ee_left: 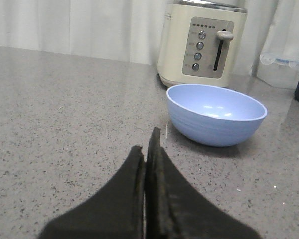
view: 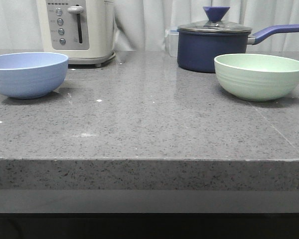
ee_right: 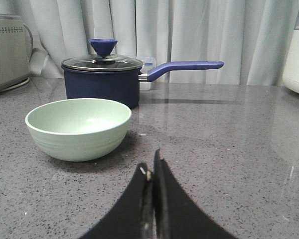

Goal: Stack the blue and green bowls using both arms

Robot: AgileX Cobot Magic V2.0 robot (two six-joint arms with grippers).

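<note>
You have a grey speckled worktop [view: 149,124] with the two bowls well apart: the blue bowl [view: 27,73] stands upright at the left, near a cream toaster [view: 75,30], and the green bowl [view: 259,75] stands upright at the right, just in front of a lidded navy saucepan [view: 214,47]. Both bowls look rigid, light and matte, so probably not slippery, but the smooth round walls give little to pinch. Judge the rim the best hold, one finger inside and one outside. The left tool [ee_left: 148,149] sits short of the blue bowl with its fingers pressed together, holding nothing; the right tool [ee_right: 152,172] likewise, closed and empty, short of the green bowl.
</note>
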